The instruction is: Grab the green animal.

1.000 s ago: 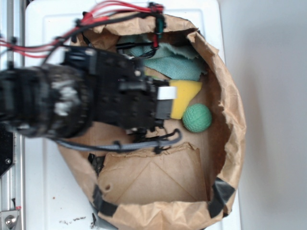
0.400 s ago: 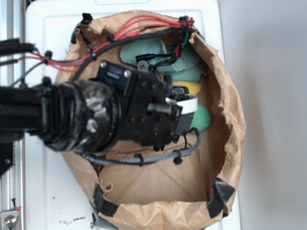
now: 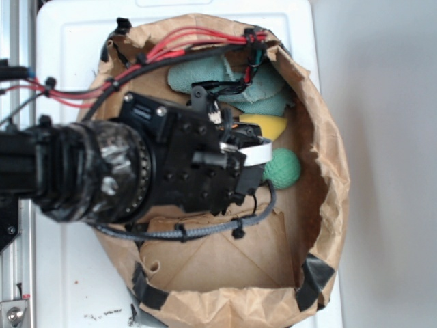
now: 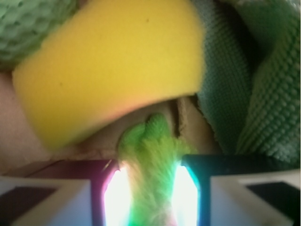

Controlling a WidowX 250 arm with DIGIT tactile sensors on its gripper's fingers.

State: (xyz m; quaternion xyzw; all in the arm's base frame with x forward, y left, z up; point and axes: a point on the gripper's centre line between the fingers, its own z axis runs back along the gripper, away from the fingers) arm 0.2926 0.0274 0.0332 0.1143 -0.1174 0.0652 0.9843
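From above, the black arm (image 3: 102, 171) reaches in from the left over the brown paper bag (image 3: 328, 171), and its gripper (image 3: 256, 160) hides the toy. Further right lie the yellow sponge (image 3: 273, 125) and the round green ball (image 3: 283, 169), with the teal cloth (image 3: 205, 72) behind. In the wrist view, the green animal (image 4: 150, 179) sits between the two white fingers (image 4: 44, 200), which press its fuzzy sides, just below the sponge (image 4: 108, 66).
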